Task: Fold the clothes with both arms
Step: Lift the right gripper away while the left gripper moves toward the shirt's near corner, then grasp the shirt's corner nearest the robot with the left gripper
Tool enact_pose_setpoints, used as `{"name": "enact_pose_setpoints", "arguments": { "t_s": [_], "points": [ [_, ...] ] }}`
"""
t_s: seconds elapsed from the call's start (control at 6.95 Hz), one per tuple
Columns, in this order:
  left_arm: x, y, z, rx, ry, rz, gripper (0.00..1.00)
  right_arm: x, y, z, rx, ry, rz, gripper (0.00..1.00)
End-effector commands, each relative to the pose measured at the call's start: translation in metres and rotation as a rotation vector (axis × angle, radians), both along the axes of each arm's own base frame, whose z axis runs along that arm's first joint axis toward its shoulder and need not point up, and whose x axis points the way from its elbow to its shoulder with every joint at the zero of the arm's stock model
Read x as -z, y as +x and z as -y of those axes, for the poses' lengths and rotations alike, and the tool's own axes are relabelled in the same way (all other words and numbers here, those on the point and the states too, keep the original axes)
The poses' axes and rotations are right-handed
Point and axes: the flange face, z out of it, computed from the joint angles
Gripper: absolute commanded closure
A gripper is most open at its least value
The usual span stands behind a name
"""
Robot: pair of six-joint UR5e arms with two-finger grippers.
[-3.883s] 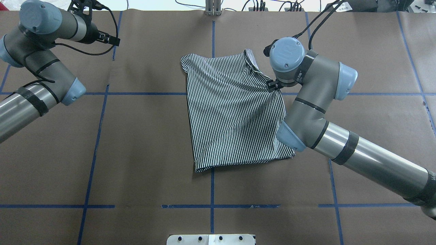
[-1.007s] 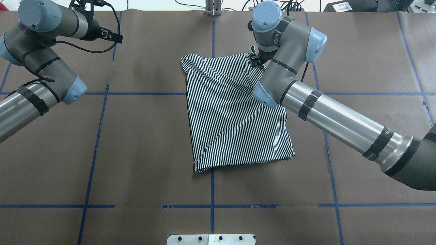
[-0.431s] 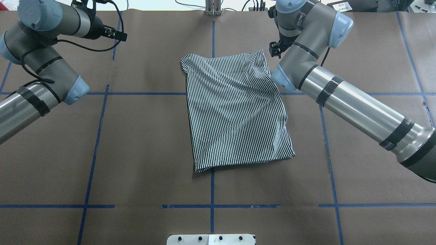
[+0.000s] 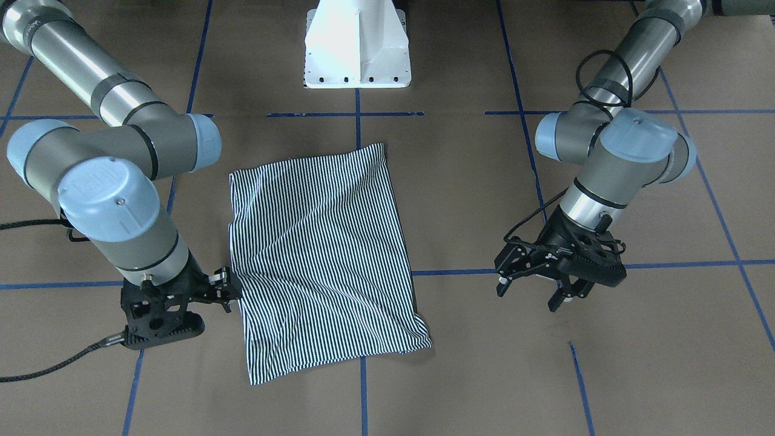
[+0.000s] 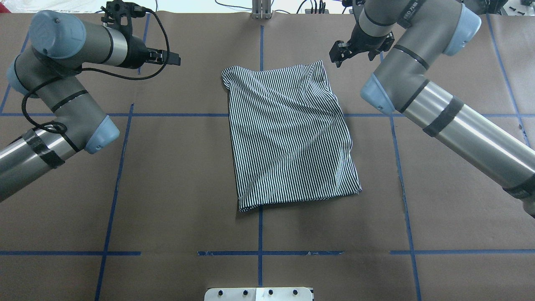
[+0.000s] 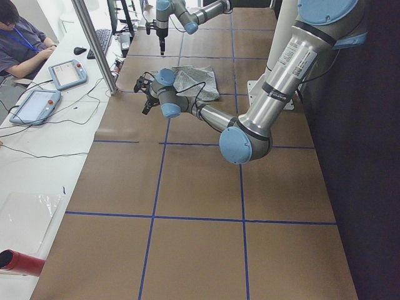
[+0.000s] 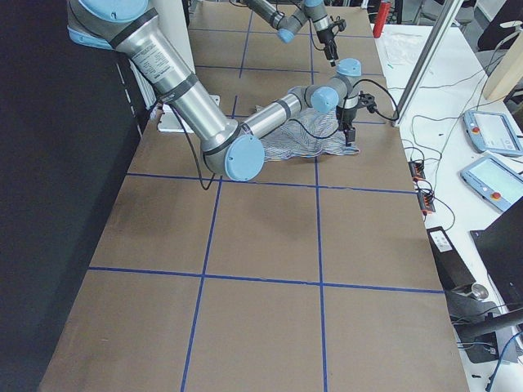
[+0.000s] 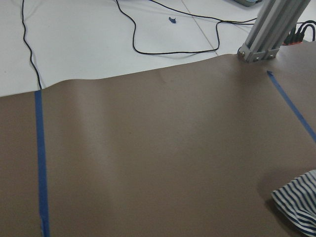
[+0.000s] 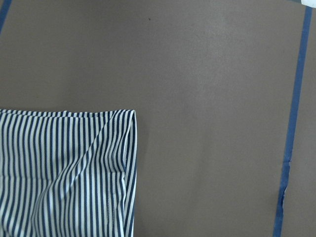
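Seeing shirt point(image 5: 288, 133) folded into rough rectangle, flat at centre of table point(image 5: 167, 175); prob. one more fold + smoothing left; noting R gripper point(image 4: 227, 292) spread, empty, just beside shirt corner; L gripper point(image 4: 527, 293) spread, empty, well apart.

The shirt point(image 5: 288, 133) has thin navy-and-white stripes all over. The table point(image 5: 175, 175) is brown, crossed by a grid of blue tape lines point(image 5: 260, 267). The left arm point(image 5: 62, 96) and right arm point(image 5: 476, 138) are silver-grey with light blue caps and black bands. The left tool point(image 4: 527, 297) and right tool point(image 4: 229, 293) are black. The base point(image 4: 357, 42) is white.
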Motion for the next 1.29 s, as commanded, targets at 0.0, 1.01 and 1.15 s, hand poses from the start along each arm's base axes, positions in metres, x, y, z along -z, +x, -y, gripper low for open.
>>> {"name": "enact_pose_setpoints", "arguments": {
  "t_s": [0.0,1.01,1.15],
  "points": [
    [0.048,0.030,-0.094,-0.053,-0.141,-0.118,0.00,-0.017,0.049,-0.075,-0.120,-0.020,0.227,0.00],
    [0.066,0.185,-0.303,0.117,-0.600,-0.382,0.46,-0.054,0.090,-0.156,-0.357,-0.266,0.503,0.00],
    [0.061,0.188,-0.303,0.122,-0.611,-0.375,0.46,-0.054,0.091,-0.155,-0.358,-0.266,0.502,0.00]
  ]
}}
